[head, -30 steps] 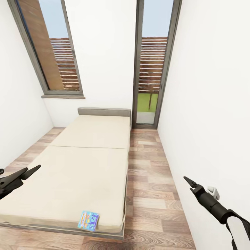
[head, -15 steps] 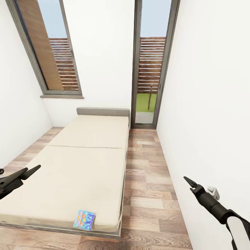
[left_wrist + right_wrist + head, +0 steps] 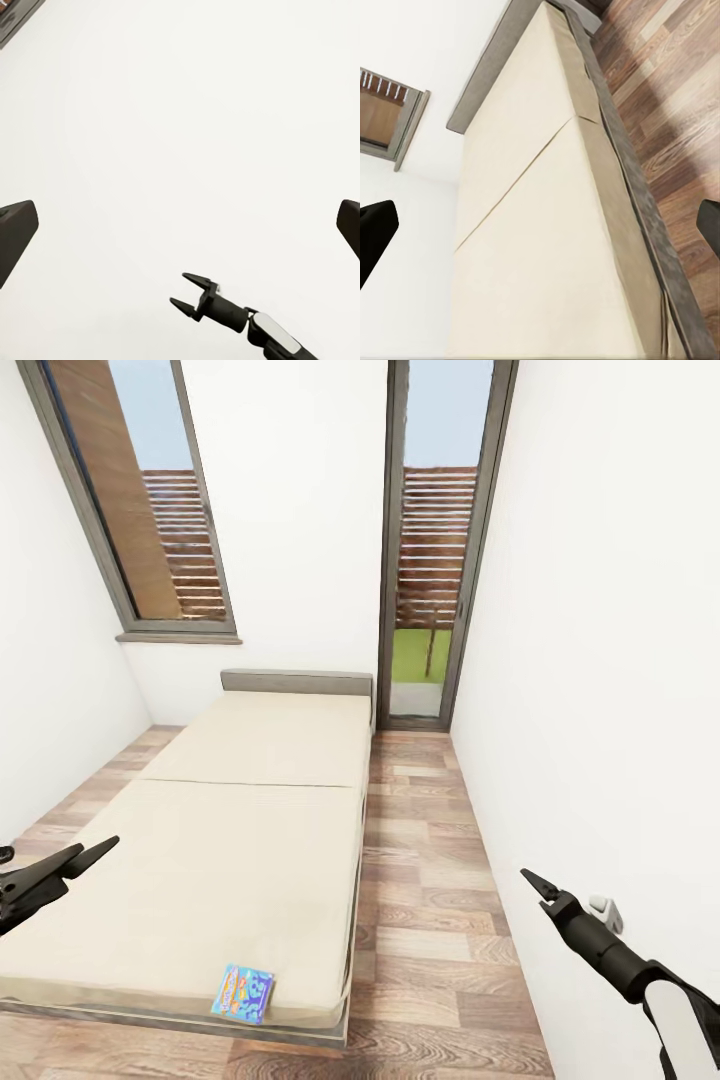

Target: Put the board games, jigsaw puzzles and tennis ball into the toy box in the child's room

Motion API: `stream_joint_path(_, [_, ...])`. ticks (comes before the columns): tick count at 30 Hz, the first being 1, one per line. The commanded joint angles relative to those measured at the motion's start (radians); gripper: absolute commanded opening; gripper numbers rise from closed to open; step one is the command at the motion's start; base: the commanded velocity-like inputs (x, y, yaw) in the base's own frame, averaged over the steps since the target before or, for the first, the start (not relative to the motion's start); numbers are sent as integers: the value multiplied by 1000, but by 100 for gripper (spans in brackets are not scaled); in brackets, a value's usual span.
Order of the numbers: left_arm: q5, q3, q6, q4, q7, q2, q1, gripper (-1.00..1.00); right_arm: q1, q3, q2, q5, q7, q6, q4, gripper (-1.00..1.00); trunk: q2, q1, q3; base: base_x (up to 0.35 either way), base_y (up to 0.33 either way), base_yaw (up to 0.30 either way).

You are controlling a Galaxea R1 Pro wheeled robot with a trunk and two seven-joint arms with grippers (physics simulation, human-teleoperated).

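Here the left gripper [image 3: 88, 853] reaches in low from the left edge of the head view, its two dark fingers spread apart and empty, pointing right over the near part of the bed [image 3: 250, 830]. The cream mattress lies directly beneath and beyond that gripper. One board game [image 3: 243, 993], a small flat blue printed box, rests on the mattress by its near edge, to the right of the left gripper and nearer the robot, well apart from it. Farther right, over the wood floor [image 3: 430, 880], the right gripper [image 3: 533, 885] is held forward and up beside the white wall [image 3: 600, 660]; the left wrist view shows its fingers parted and empty. The game lies well to its left.
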Motion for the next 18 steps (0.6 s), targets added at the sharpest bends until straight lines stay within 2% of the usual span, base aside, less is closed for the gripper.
stream_joint_path(1, [-2, 0, 11, 0, -4, 0, -1, 100, -1, 7, 0, -1, 2, 7, 0, 100, -2, 1, -2, 0, 0, 0])
stream_joint_path(9, [-4, -10, 14, 1, -4, 0, -1, 100, -2, 29, 0, 0, 0, 3, 0, 100, -9, 4, -5, 0, 0, 0])
stream_joint_path(13, [-22, -66, 17, 18, -2, 1, -2, 100, -2, 35, 0, 3, 0, -10, 2, 100, -37, 20, -18, 0, 0, 0])
stream_joint_path(18, [-36, -136, 24, 59, 101, 0, -7, 100, -1, 78, 0, 18, -1, -16, 3, 100, -72, 39, -33, 0, 0, 0])
